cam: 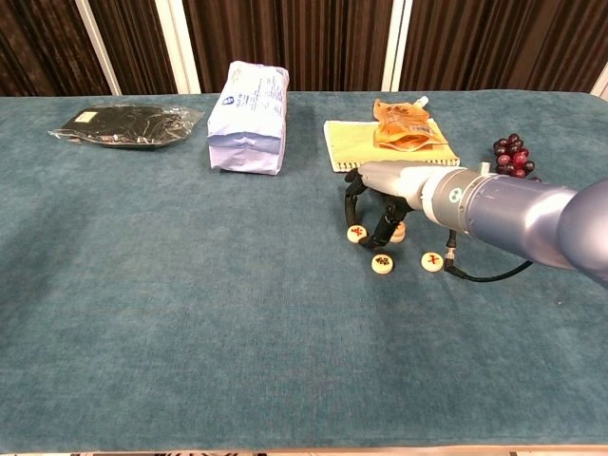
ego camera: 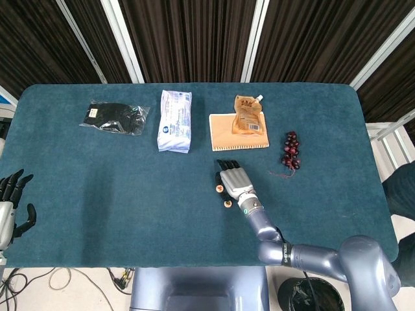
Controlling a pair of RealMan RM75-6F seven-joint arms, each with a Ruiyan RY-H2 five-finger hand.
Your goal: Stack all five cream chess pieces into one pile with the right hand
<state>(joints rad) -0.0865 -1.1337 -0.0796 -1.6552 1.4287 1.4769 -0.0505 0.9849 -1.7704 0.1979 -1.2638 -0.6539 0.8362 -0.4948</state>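
My right hand (cam: 382, 201) arches palm-down over the cream chess pieces at mid-table, fingers spread and tips pointing down. One cream piece (cam: 357, 234) lies under the thumb tip. Another (cam: 400, 229) sits half hidden behind the thumb, which seems to touch it. Two more lie free in front, one (cam: 382, 263) in the middle and one (cam: 431, 260) to its right. The head view shows the same hand (ego camera: 233, 181) flat over the group, with two pieces (ego camera: 219, 188) (ego camera: 227, 204) showing at its left side. My left hand (ego camera: 13, 201) hangs open off the table's left edge.
At the back lie a black packet (cam: 123, 124), a white-blue pack (cam: 249, 118), a yellow notepad (cam: 342, 142) with an orange pouch (cam: 407, 126) on it, and a bunch of dark grapes (cam: 511, 155) to the right.
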